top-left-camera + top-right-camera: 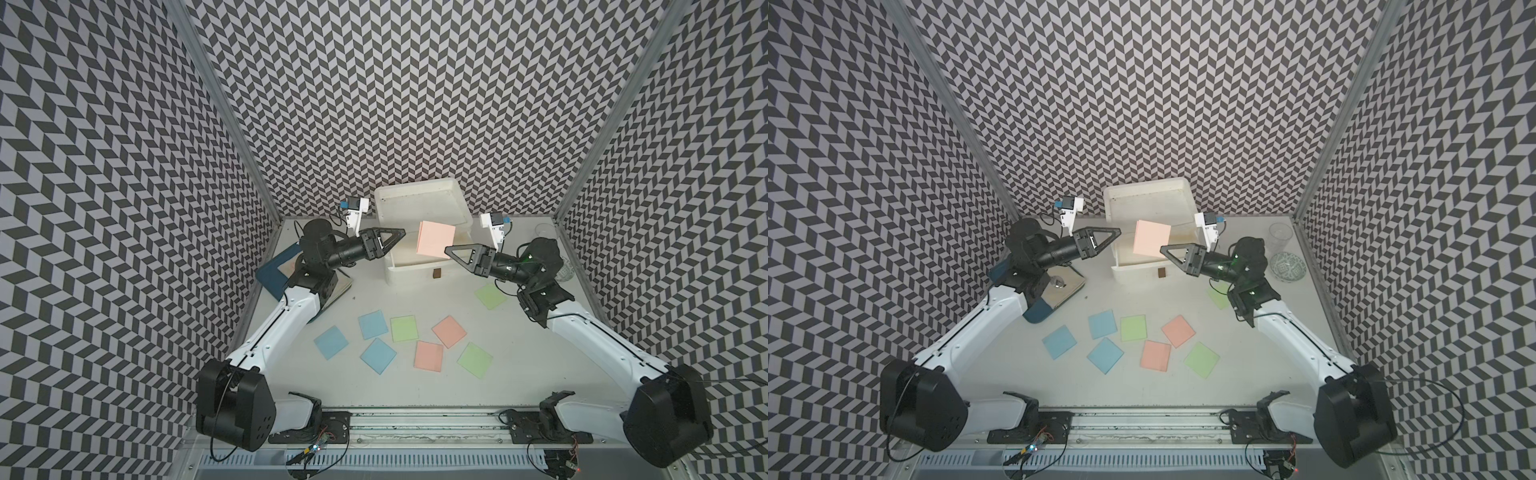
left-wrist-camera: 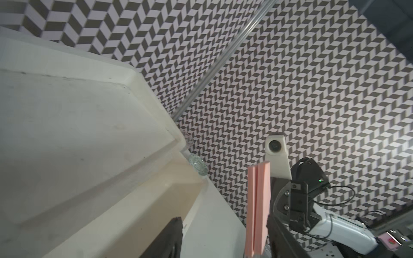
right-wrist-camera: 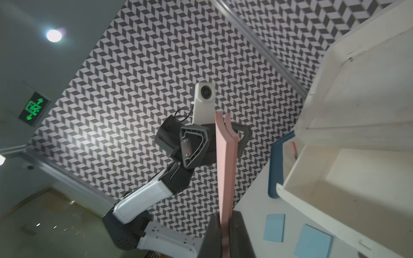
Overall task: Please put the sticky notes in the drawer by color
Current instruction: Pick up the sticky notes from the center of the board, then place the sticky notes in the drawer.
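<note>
1. In a top view the right pincer [image 1: 449, 250] is closed on a lower corner of a pink sticky note [image 1: 436, 239]. The note hangs tilted above the pulled-out drawer [image 1: 415, 272] of the white drawer box [image 1: 417, 185]. The left pincer [image 1: 400, 233] stands open just beside the note, apart from it and holding nothing
2. In a top view eight other squares lie flat on the tabletop [image 1: 1246, 386], near the arms' side of the box: three blue notes [image 1: 1060, 341] [image 1: 1102, 324] [image 1: 1105, 355], three green notes [image 1: 1134, 328] [image 1: 1201, 360] [image 1: 1217, 297] and two pink notes [image 1: 1178, 331] [image 1: 1156, 354]. One green square is partly under the right arm. A dark blue tray [image 1: 1034, 313] sits under the left arm, and a glass [image 1: 1280, 237] and a patterned bowl [image 1: 1287, 268] stand beyond the right arm
3. In the left wrist view the left pincer's fingers [image 2: 173, 239] are spread wide. The held note is seen edge-on as two pink layers and is not pressed by either finger
4. In the right wrist view the right pincer's fingers [image 3: 212, 236] pinch the note's near edge, with the open drawer alongside
</note>
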Available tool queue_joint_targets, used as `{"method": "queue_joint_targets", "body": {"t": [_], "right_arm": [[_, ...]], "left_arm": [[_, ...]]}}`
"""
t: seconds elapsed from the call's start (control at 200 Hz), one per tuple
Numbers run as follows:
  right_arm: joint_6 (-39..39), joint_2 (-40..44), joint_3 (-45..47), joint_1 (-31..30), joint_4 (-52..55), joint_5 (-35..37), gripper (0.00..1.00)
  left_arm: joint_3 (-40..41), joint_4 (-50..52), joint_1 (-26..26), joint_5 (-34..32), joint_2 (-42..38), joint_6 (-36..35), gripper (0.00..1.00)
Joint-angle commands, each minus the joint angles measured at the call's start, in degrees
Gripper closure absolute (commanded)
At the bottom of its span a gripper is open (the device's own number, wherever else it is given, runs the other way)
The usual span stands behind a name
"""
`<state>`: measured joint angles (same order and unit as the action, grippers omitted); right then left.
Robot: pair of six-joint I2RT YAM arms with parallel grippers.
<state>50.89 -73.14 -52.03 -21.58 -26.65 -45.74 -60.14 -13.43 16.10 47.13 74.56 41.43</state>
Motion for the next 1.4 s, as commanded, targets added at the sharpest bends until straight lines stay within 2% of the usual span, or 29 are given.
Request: {"method": "queue_joint_targets", "body": {"t": [0.0, 0.23, 0.456, 0.611, 0.676, 0.796, 0.861, 1.127, 1.237, 1.392], "right_arm": [[-4.52, -3.02, -2.6, 0.07, 5.27, 11.42, 0.99], [-6.71, -9.1, -7.53, 0.01, 12.85, 15.73, 0.99], [-9.3, -5.48, -4.35, -0.29, 16.76, 23.52, 0.97], [-10.99, -4.76, -4.31, -0.33, 19.78, 23.91, 0.92], [-11.37, -4.05, -4.22, -0.69, 20.42, 24.3, 0.88], [-13.57, -2.49, -5.14, -1.0, 23.48, 26.75, 0.65], [-15.07, -1.69, -5.95, -0.96, 25.59, 28.38, 0.59], [-22.93, 6.09, -7.16, -1.0, 34.49, 36.76, 0.52], [-28.22, 9.88, -4.6, -1.97, 36.57, 35.1, 0.48], [-36.11, 13.92, 3.03, -10.59, 40.15, 35.96, 0.42]], "left_arm": [[2.12, 13.0, 0.25, -8.15, -1.53, -11.17, 0.36], [7.35, 15.23, 0.25, -9.78, -5.01, -15.9, 0.36], [7.33, 19.97, 0.23, -10.99, -7.51, -20.62, 0.35], [7.49, 19.57, 0.23, -9.88, -7.77, -20.6, 0.35], [7.52, 19.5, 0.25, -9.78, -7.74, -20.51, 0.35], [7.74, 19.45, 0.25, -9.7, -7.89, -20.51, 0.35], [8.06, 19.1, 0.25, -9.69, -7.95, -20.25, 0.35], [8.71, 18.17, 0.38, -9.69, -7.29, -19.19, 0.35], [9.32, 16.64, 0.83, -9.99, -7.28, -17.36, 0.35], [11.09, 15.19, 3.15, -13.45, -7.33, -16.38, 0.35]]}}
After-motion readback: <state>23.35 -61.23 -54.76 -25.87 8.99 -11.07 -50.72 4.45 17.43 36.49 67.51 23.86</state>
